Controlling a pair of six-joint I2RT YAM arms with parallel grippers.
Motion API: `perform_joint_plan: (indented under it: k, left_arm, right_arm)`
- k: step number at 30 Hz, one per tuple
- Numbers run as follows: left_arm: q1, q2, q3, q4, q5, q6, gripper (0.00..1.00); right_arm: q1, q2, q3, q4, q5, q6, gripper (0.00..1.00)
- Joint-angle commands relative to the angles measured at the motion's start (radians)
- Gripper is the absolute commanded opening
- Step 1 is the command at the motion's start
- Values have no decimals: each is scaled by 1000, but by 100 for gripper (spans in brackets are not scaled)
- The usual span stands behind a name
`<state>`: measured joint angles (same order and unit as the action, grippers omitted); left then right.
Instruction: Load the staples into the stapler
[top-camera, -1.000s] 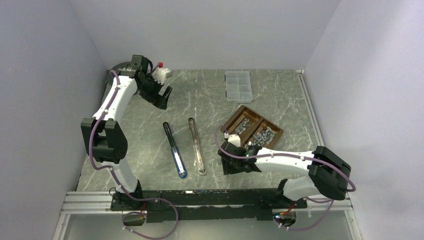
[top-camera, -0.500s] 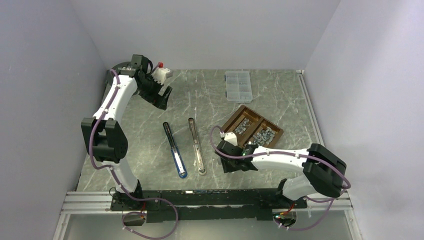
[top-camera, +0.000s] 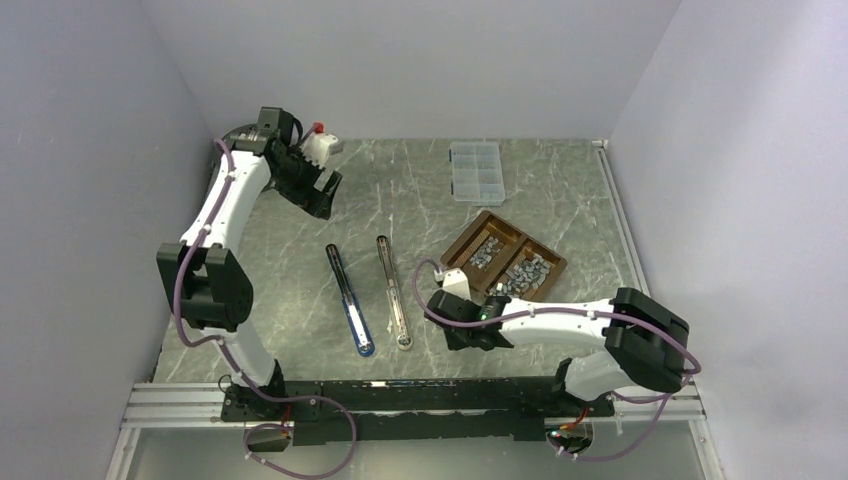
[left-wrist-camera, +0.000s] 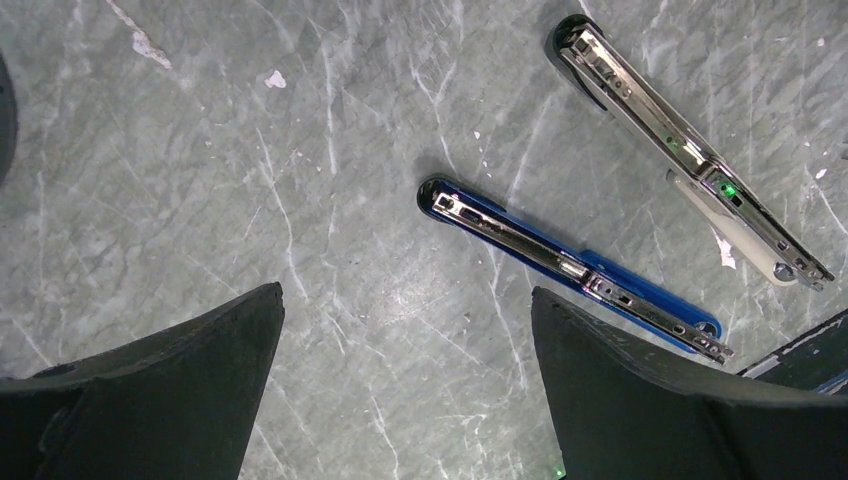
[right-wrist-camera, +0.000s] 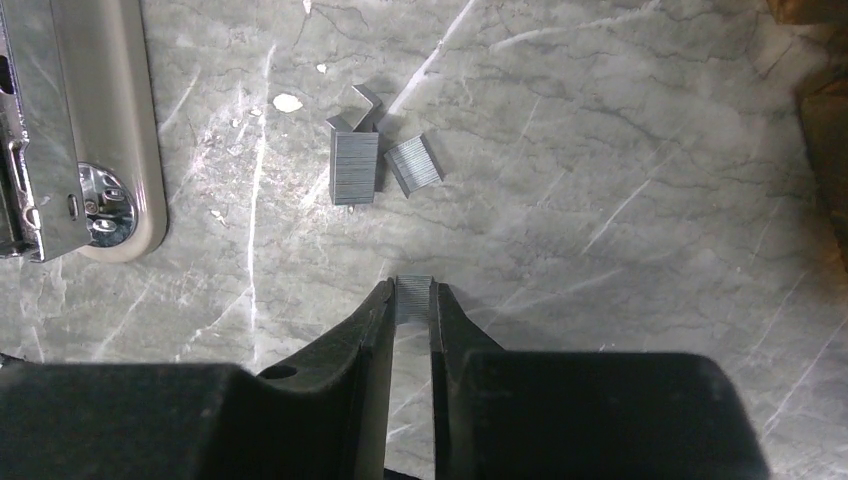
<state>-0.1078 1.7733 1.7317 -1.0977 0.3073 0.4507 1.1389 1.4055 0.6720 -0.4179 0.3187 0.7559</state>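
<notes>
Turned slightly, the right claw (right-wrist-camera: 413, 300) pinches one staple strip (right-wrist-camera: 413, 294), two loose strips (right-wrist-camera: 353, 168) (right-wrist-camera: 414, 164) lying just ahead.

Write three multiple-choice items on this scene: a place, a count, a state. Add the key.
1. The brown tray lies:
A. right of the blue stapler and silver stapler
B. between them
C. left of both

2. Staplers on the table:
A. one
B. two
C. three

3. The right gripper is:
A. open
B. shut on a staple strip
C. shut on the blue stapler

1 A: the top view shows it right of both.
2 B: only the blue and silver ones show.
3 B: the strip sits pinched between its fingers.
</notes>
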Motion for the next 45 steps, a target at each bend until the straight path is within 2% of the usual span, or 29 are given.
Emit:
perform_joint_plan:
  k: [1,6,9,13,16,23,27,32,37,43,45]
  left_arm:
    - [3,-106,-8,-15,3,8,99]
    - [0,-160,-25,-28,33,41,99]
    - [-6,-218,-43,-29,52,96,99]
    - [-9,-371,-137,21,96,246,99]
    - [-14,-498,-229,55,149,414,99]
    - [-79,-749,-421,219,191,702,99]
    - [-122,-831,-524,340,208,842,99]
    - [-152,-920,-664,505,263,1028,99]
    - [-159,-981,-771,648,331,1126,99]
    - [-162,-1058,-906,887,461,1178,100]
    - [-162,-1073,-934,940,494,1211,95]
  right_arm:
    - [22,-7,-2,-51,4,50,15]
    - [21,-88,70,-103,8,33,5]
    - [-2,-128,172,-114,-58,-18,2]
    - [-83,-166,264,-55,-249,-51,1]
    - [-162,-160,340,-3,-418,-64,0]
    - [-270,-40,558,102,-745,-59,0]
    - [-325,43,650,207,-928,13,0]
    - [-369,120,690,373,-1067,151,0]
    - [-410,154,628,632,-1168,339,0]
    - [-435,215,611,860,-1246,524,0]
    - [-444,234,604,944,-1267,593,0]
